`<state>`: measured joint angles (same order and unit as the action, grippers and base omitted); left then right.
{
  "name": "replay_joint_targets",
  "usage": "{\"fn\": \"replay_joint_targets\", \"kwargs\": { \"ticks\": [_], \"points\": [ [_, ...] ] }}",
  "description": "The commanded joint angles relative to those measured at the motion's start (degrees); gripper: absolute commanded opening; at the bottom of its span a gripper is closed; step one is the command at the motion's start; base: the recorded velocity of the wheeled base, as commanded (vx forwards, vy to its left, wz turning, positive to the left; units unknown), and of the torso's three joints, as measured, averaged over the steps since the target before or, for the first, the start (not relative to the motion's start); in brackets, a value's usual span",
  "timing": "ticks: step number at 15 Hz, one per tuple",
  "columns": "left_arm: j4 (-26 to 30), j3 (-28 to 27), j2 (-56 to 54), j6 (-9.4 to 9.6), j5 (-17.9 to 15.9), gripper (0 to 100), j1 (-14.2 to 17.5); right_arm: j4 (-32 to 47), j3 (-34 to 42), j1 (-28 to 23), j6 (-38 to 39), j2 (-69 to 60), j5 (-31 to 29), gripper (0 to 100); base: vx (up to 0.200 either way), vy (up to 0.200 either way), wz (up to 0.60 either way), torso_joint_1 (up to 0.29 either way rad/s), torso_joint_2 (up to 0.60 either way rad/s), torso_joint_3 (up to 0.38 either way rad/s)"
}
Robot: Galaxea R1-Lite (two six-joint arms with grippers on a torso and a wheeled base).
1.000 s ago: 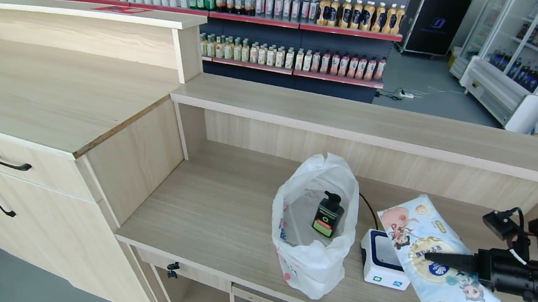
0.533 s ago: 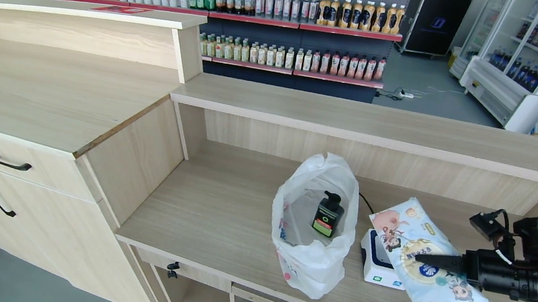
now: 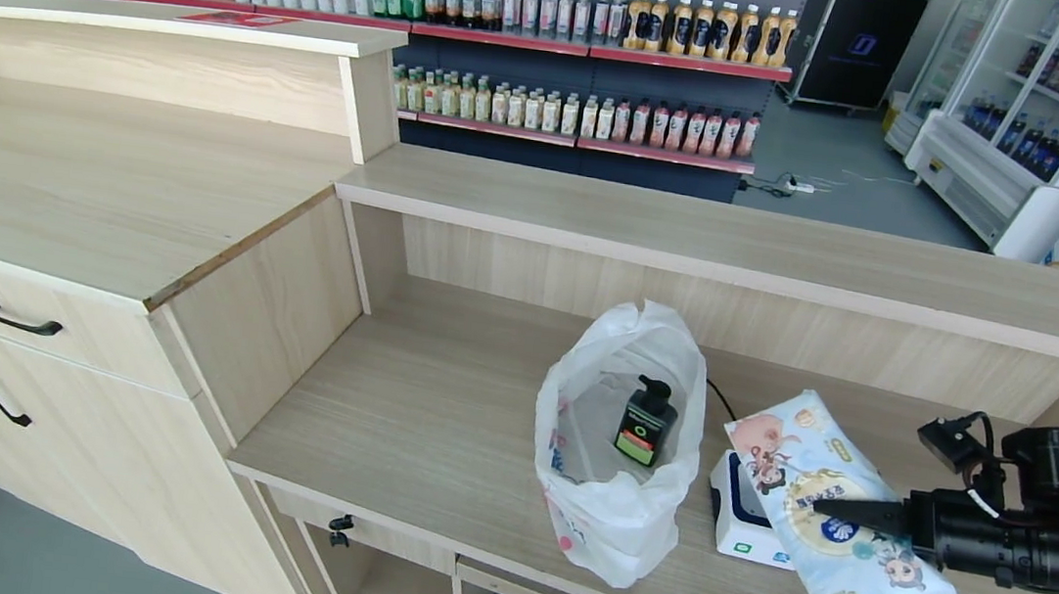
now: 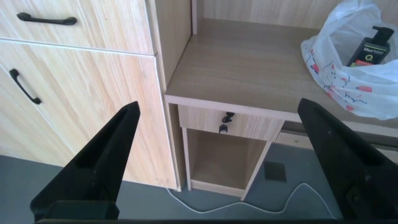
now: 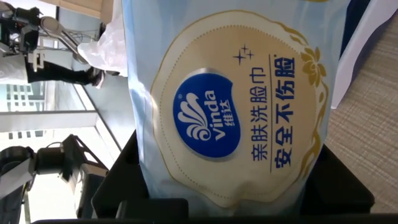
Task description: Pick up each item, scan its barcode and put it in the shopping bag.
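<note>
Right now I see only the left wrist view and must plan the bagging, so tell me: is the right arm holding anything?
Observer: Yes, the right gripper is shut on a tissue pack.
Operator: Where is that pack?
Observer: In the head view it overlaps the right side of the scanner.
Operator: And where is the scanner?
Observer: It stands on the counter, close beside the bag, on the bag's right.
</note>
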<state>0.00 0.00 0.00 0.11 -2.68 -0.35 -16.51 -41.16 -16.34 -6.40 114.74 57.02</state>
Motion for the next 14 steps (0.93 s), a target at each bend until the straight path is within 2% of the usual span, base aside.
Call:
{"fn": "replay_joint_targets", "kwargs": {
  "ticks": [1,3,4,5,7,8,10,14],
  "points": [
    [0.00,0.00,0.09,0.07,-0.04,100,0.00,-0.02,-0.07,0.08,-0.10,-0.13,0.03,0,0.000,0.000,0.00,0.000,0.00,0.000],
    [0.00,0.00,0.09,-0.02,-0.04,100,0.00,0.07,-0.07,0.69,-0.37,-5.67,-0.50,0,0.000,0.000,0.00,0.000,0.00,0.000],
    [0.00,0.00,0.09,0.07,0.05,100,0.00,0.69,0.73,0.43,-0.46,-12.61,-2.87,0,0.000,0.000,0.00,0.000,0.00,0.000],
    [0.00,0.00,0.09,0.07,-0.04,100,0.00,0.69,4.07,-0.89,-1.60,-23.51,-12.81,0,0.000,0.000,0.00,0.000,0.00,0.000],
    [0.00,0.00,0.09,-0.02,0.05,100,0.00,0.95,9.25,-3.26,-10.83,-35.02,-31.62,0,0.000,0.000,0.00,0.000,0.00,0.000],
    [0.00,0.00,0.09,-0.02,0.05,100,0.00,1.30,10.75,-5.46,-15.57,-38.19,-35.57,0,0.000,0.000,0.00,0.000,0.00,0.000],
    [0.00,0.00,0.09,-0.02,0.05,100,0.00,0.77,10.48,-8.01,-16.63,-39.15,-35.57,0,0.000,0.000,0.00,0.000,0.00,0.000],
    [0.00,0.00,0.09,-0.02,-0.04,100,0.00,-5.99,8.46,-6.87,-9.51,-39.50,-36.10,0,0.000,0.000,0.60,0.000,0.00,0.005]
  ]
}}
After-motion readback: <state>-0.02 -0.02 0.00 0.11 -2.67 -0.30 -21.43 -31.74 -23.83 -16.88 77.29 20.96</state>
